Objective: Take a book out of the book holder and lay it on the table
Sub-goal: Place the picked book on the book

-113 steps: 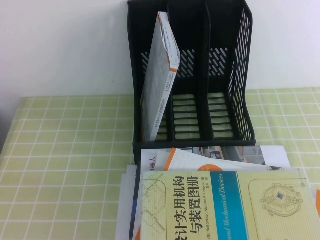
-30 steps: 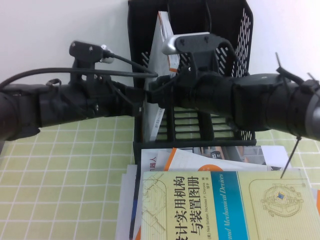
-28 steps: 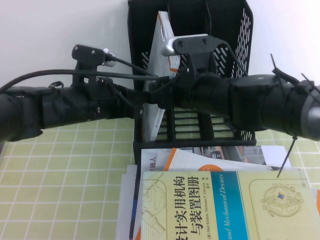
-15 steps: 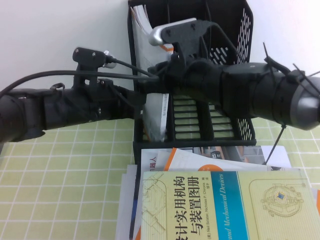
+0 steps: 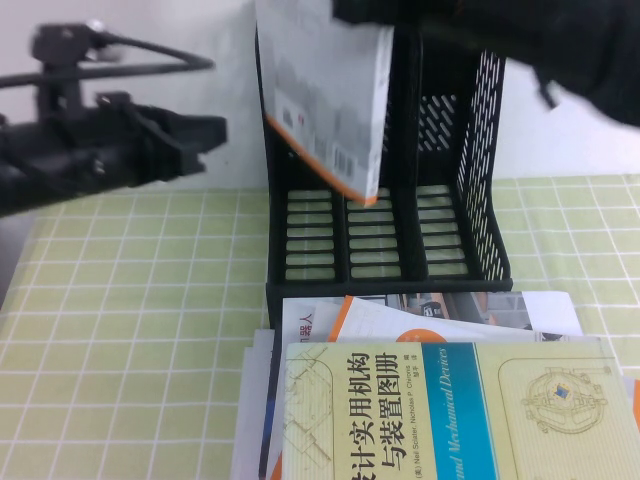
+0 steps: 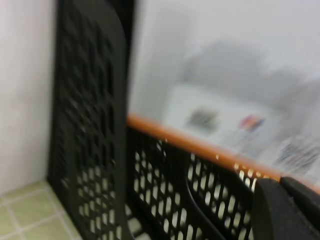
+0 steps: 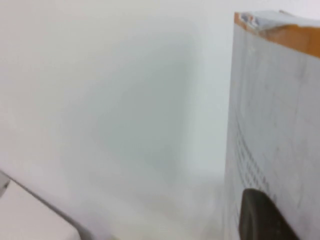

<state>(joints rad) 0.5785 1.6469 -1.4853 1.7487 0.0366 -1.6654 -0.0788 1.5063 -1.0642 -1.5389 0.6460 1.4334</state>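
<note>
Green checked cloth covers the table (image 5: 130,330), with a white wall behind. At far left in the high view the left tool (image 5: 215,130) hovers above the table, just left of the holder (image 5: 480,200) and apart from it; its fingers are closed. Its wrist view shows only a dark fingertip at the edge of the frame.

Next comes the book (image 5: 330,95), lifted nearly clear of the holder's left compartment. It hangs with its long axis roughly upright, slightly tilted, its orange lower edge over the slotted base and its top running out of the high view. The right tool is partly in sight at the top edge of that view, on the arm crossing the top right corner. Its wrist view shows one dark finger (image 7: 262,217) pressed to the book's grey cover, so I judge it clenched on the book's upper part.

The coming move turns on this: the book hangs below the right tool, so that arm, far the nearer, must swing it forward and tip the long axis flat. A stack of books (image 5: 440,400) already lies in front of the holder.

Only the left wrist view shows the book's back cover and orange edge close against the holder's perforated side; only the high view shows much bare table.
</note>
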